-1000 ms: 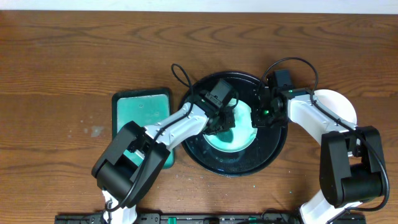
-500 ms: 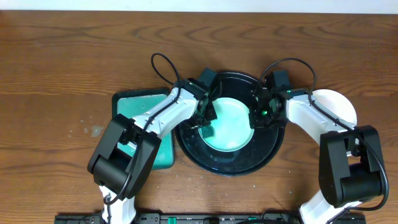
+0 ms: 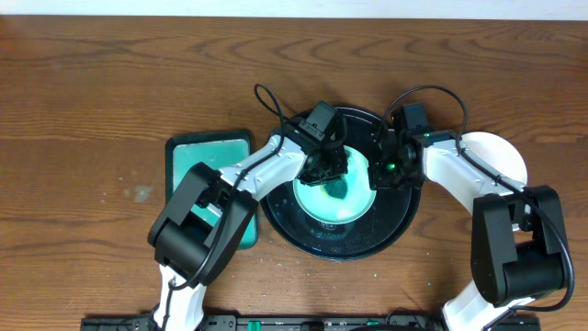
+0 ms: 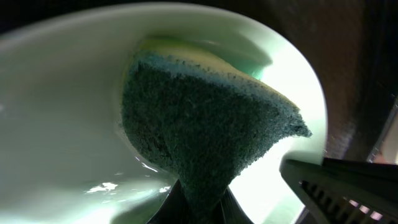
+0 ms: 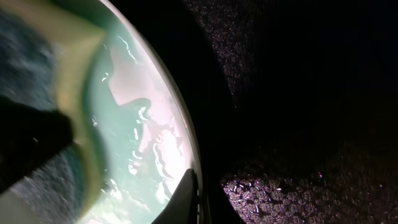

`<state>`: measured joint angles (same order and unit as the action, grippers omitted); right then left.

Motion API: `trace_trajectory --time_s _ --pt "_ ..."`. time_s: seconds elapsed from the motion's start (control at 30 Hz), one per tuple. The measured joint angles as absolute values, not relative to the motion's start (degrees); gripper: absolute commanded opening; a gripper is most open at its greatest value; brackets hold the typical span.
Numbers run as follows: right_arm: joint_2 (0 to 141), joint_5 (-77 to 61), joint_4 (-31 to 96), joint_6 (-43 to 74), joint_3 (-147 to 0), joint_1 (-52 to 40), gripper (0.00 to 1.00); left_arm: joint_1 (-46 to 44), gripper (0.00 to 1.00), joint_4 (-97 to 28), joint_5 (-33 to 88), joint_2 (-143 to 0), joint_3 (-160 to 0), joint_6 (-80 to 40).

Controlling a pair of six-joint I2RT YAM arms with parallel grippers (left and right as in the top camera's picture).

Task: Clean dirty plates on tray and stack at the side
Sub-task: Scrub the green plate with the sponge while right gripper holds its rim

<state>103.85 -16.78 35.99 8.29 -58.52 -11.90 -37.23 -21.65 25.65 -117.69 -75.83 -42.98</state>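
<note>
A pale mint-green plate (image 3: 342, 200) lies in the black tray (image 3: 395, 225). My left gripper (image 3: 328, 168) is shut on a green scouring sponge (image 3: 338, 189) with a yellow back, and the sponge (image 4: 205, 118) presses on the wet plate (image 4: 56, 124). My right gripper (image 3: 384, 168) is shut on the plate's right rim (image 5: 186, 143), with the speckled tray (image 5: 298, 180) beside it. A white plate (image 3: 501, 156) sits on the table right of the tray, partly under my right arm. The third plate is out of view.
A teal rectangular tray (image 3: 207, 165) with a dark rim lies just left of the black tray, partly under my left arm. Bare wooden table (image 3: 92, 92) spreads to the far left and along the back.
My left gripper swung with the sponge from the plate's centre out to its left edge, then back onto the plate's upper middle. The right gripper has kept its hold on the rim.
</note>
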Motion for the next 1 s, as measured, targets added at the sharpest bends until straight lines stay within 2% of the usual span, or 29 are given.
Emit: trace_trajectory --time_s 0.37,0.57,0.77,1.0 --pt "103.85 -16.78 35.99 8.29 -58.52 -11.9 0.01 -38.89 0.07 -20.34 37.63 -119.66 -75.9 -42.13" --pt "103.85 -16.78 36.07 8.29 -58.52 -11.9 0.01 -39.48 0.07 -21.87 39.68 -119.81 -75.9 -41.95" --pt "103.85 -16.78 36.07 8.29 -58.52 -11.9 0.01 -39.48 0.07 -22.92 38.41 -119.81 -76.09 -41.95" --pt "103.85 -16.75 36.16 8.29 -58.52 -11.9 0.01 -39.11 0.07 -27.99 29.98 -118.76 -77.49 -41.65"
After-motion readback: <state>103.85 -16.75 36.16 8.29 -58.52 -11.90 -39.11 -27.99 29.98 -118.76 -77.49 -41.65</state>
